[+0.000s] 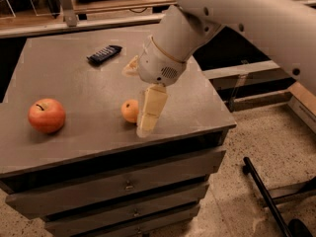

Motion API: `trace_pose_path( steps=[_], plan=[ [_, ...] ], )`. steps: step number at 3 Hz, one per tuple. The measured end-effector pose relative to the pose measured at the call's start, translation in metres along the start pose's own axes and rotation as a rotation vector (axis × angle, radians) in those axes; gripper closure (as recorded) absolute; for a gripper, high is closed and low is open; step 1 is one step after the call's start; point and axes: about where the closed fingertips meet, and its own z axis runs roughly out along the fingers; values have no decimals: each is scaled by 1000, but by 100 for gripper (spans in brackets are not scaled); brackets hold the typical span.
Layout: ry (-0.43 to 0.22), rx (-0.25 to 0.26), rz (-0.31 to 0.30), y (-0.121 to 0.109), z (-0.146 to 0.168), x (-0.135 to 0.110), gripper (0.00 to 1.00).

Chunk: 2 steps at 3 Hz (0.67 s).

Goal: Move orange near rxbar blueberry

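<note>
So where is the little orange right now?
In the camera view the orange sits near the table's front edge, between the apple on the picture's left and the gripper close on its right; the rxbar blueberry lies farther back.

the white arm [247, 14] reaches in from upper right, its gripper [149, 110] pointing down at centre view.
</note>
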Motion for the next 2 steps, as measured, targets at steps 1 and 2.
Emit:
trace_pose_path(
  steps=[1, 2],
  plan=[
    [-9, -14, 6, -10, 11, 2, 0],
    [-7, -37, 19, -14, 25, 11, 0]
  ],
)
